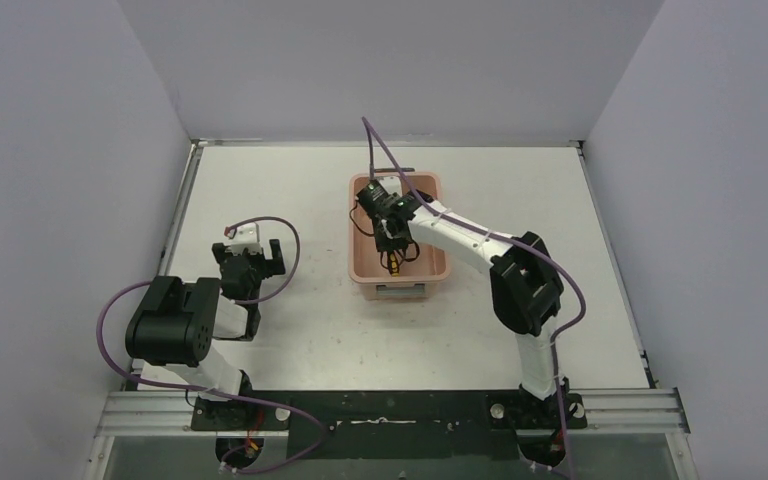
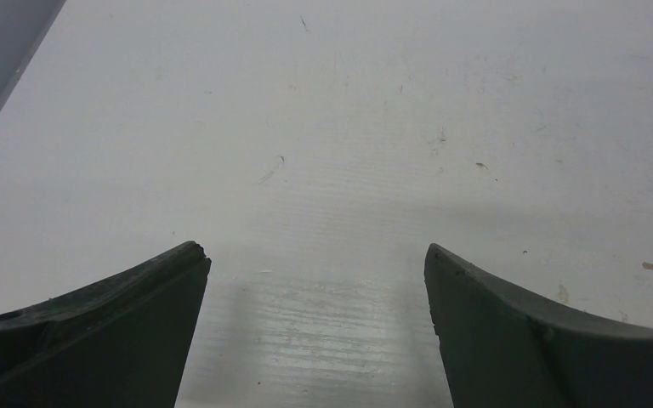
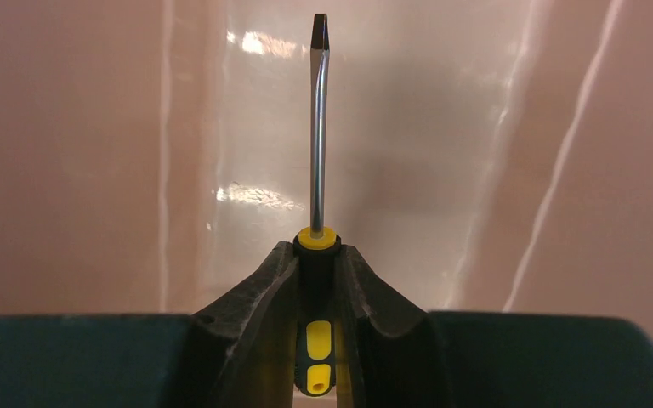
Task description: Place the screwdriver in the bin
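Inside the bin (image 1: 353, 240), toward the table's (image 1: 520, 190) far edge, the screwdriver (image 3: 316, 170) is pinched at its handle by the right gripper (image 3: 317, 252): judged light, stiff, best held there. The left gripper (image 2: 315, 252) is spread.

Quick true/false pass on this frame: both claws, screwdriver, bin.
1. The right claw is shut on the screwdriver by its handle. True.
2. The screwdriver lies loose on the table. False: it is held in the claw, above the bin, shaft pointing away from the claw.
3. The left claw is open and holds nothing. True.
4. The left claw hangs over the bin. False: it is over the table, to the left of the bin.
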Controlling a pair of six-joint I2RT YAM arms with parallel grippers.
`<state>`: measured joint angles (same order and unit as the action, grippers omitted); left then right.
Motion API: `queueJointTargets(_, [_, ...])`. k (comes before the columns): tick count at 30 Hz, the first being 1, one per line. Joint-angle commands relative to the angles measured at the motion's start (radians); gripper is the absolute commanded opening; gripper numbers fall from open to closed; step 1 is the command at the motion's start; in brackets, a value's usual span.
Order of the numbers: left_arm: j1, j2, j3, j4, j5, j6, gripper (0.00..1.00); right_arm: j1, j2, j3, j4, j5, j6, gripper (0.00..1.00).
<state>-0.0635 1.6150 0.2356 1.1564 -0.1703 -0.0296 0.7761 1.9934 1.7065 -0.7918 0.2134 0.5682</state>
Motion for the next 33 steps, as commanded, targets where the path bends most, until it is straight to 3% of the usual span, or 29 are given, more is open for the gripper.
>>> queueJointTargets(1, [0.005, -0.003, 0.019, 0.056, 0.012, 0.0, 0.97, -0.007, 0.015, -0.011, 0.048, -0.016, 0.025, 0.0])
queueJointTargets(14, [0.005, 0.0, 0.019, 0.057, 0.011, 0.0, 0.97, -0.063, 0.12, -0.109, 0.13, -0.023, 0.037, 0.02])
queueJointTargets(16, [0.006, 0.0, 0.019, 0.057, 0.011, 0.001, 0.97, -0.064, 0.119, -0.103, 0.119, -0.026, 0.036, 0.19])
queueJointTargets(19, [0.005, 0.0, 0.019, 0.057, 0.011, 0.001, 0.97, -0.062, 0.103, -0.086, 0.092, -0.029, 0.037, 0.62])
queueJointTargets(22, [0.006, 0.0, 0.019, 0.057, 0.01, 0.001, 0.97, -0.061, 0.063, -0.047, 0.055, -0.013, 0.033, 0.82])
queueJointTargets(27, [0.005, 0.001, 0.019, 0.057, 0.011, 0.002, 0.97, -0.062, -0.043, 0.053, 0.007, 0.001, -0.005, 0.97])
queueJointTargets(33, [0.004, -0.001, 0.019, 0.057, 0.009, 0.001, 0.97, -0.098, -0.199, 0.103, 0.038, -0.094, -0.046, 1.0])
